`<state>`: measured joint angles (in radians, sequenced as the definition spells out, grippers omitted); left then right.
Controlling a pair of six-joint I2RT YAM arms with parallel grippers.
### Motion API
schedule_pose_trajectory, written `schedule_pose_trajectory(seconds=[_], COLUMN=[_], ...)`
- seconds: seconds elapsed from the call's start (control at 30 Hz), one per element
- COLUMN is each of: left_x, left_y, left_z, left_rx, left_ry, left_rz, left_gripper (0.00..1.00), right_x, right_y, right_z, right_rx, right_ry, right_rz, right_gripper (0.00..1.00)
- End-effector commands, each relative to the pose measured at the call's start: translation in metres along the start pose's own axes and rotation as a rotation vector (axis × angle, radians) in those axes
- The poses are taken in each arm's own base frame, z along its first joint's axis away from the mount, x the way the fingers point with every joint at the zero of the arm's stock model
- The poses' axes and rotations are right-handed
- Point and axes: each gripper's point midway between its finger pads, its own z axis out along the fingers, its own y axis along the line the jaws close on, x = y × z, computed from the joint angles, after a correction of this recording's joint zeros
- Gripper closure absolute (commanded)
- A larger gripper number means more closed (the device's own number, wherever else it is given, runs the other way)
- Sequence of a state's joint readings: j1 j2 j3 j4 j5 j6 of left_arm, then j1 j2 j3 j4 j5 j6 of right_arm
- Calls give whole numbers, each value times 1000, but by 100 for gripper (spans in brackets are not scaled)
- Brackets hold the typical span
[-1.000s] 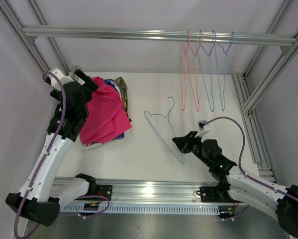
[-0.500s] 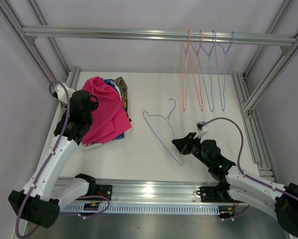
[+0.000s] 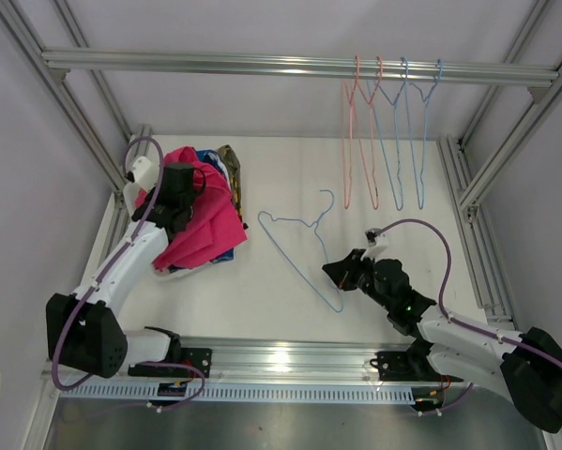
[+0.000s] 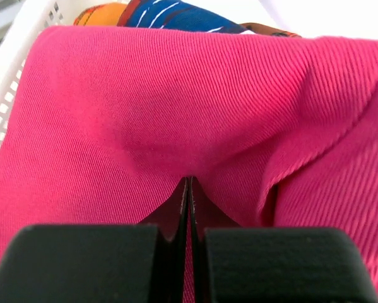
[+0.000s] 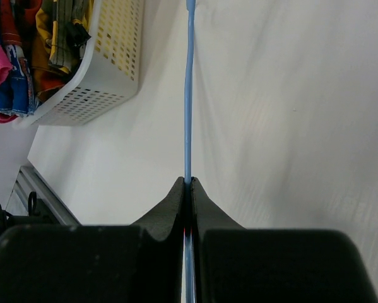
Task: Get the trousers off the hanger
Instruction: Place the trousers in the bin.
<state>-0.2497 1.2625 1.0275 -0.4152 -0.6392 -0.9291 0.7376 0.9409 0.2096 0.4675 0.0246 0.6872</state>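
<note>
Both grippers are pressed shut. The left gripper [image 4: 189, 183] has its tips meeting on the pink trousers [image 4: 176, 95], where the cloth puckers just ahead of them. I cannot tell whether a fold is actually caught. If one is, pulling away could drag the pair off the heap and over the basket [image 4: 4, 95] rim.

The right gripper [image 5: 189, 183] clamps the hanger [image 5: 189, 95], which carries no trousers. Held by one thin wire, it may well swivel or slip in the jaws.

The pink is a soft, finely ribbed knit in rounded folds. Beyond it peek a blue-and-white pair [image 4: 176, 16] and an orange pair [image 4: 100, 11]. The hanger is slim, smooth blue wire, and the basket to its left is white perforated plastic.
</note>
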Motion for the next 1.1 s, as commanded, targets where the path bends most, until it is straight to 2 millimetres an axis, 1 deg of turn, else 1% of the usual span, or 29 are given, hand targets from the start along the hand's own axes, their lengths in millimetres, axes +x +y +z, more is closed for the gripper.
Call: schedule_pose_trajectory(seconds=[0.0, 0.03, 0.07, 0.13, 0.2, 0.23, 0.27, 0.3, 0.33, 0.37, 0.4, 0.43, 0.5, 0.53, 0.57, 0.6, 0.7, 0.73, 0.8, 0.83, 0.9, 0.93, 0.97, 1.0, 1.07], left_x=[24, 33, 36, 42, 42, 39, 31, 25, 17, 6, 1, -2, -22, -27, -31, -39, -51, -56, -54, -56, -51, -57, -59, -58, -62], left_y=[2, 5, 5, 6, 8, 5, 1, -5, -9, -14, -15, -22, -33, -38, -40, -41, -46, -48, -55, -60, -71, -77, -79, -83, -87], left_z=[18, 24, 25, 25, 21, 17, 8, 2, -6, -18, -25, -35, -57, -67, -74, -83, -100, -109, -120, -128, -140, -147, -151, -157, -163], left_rx=[-16, -37, -44, -50, -49, -34, 1, 31, 51, 91, 110, 149, 233, 272, 295, 325, 388, 423, 489, 525, 593, 620, 632, 657, 670], left_ry=[62, 80, 91, 114, 127, 127, 120, 122, 119, 108, 109, 119, 97, 94, 88, 73, 60, 54, 72, 71, 85, 75, 71, 60, 37], left_rz=[-42, -33, -33, -38, -48, -56, -69, -75, -75, -90, -73, -70, -79, -58, -56, -49, -22, -23, 9, 15, 69, 77, 93, 128, 142], left_gripper=[99, 99, 99, 99, 99, 98, 94, 90, 80, 75, 67, 63, 55, 46, 41, 31, 20, 19, 17, 16, 14, 14, 13, 13, 12], right_x=[-14, -13, -12, -11, -14, -15, -17, -18, -22, -24, -26, -31, -33, -37, -39, -38, -42, -41, -42, -42, -42, -41, -46, -45, -45], right_y=[9, 9, 13, 12, 16, 16, 17, 18, 20, 21, 22, 26, 27, 32, 33, 33, 37, 38, 41, 42, 47, 50, 47, 59, 69], right_z=[4, 4, 3, 2, -1, -3, -4, -6, -7, -9, -11, -12, -14, -15, -15, -15, -14, -14, -11, -10, -5, -4, -2, 1, 3], right_rx=[-41, -41, -62, -60, -72, -74, -73, -71, -71, -71, -71, -76, -70, -80, -81, -78, -79, -79, -79, -79, -79, -82, -49, -67, -60], right_ry=[-47, -45, -35, -31, -36, -37, -43, -45, -53, -56, -58, -66, -63, -72, -73, -65, -59, -53, -46, -43, -35, -27, -49, -45, -49], right_rz=[-8, -6, -7, -2, 2, 3, 3, 0, -6, -9, -11, -17, -21, -25, -28, -31, -36, -38, -40, -43, -51, -56, -65, -93, -131], right_gripper=[100, 100, 100, 100, 100, 100, 100, 100, 100, 100, 100, 100, 100, 100, 100, 100, 100, 100, 100, 100, 100, 100, 100, 100, 100])
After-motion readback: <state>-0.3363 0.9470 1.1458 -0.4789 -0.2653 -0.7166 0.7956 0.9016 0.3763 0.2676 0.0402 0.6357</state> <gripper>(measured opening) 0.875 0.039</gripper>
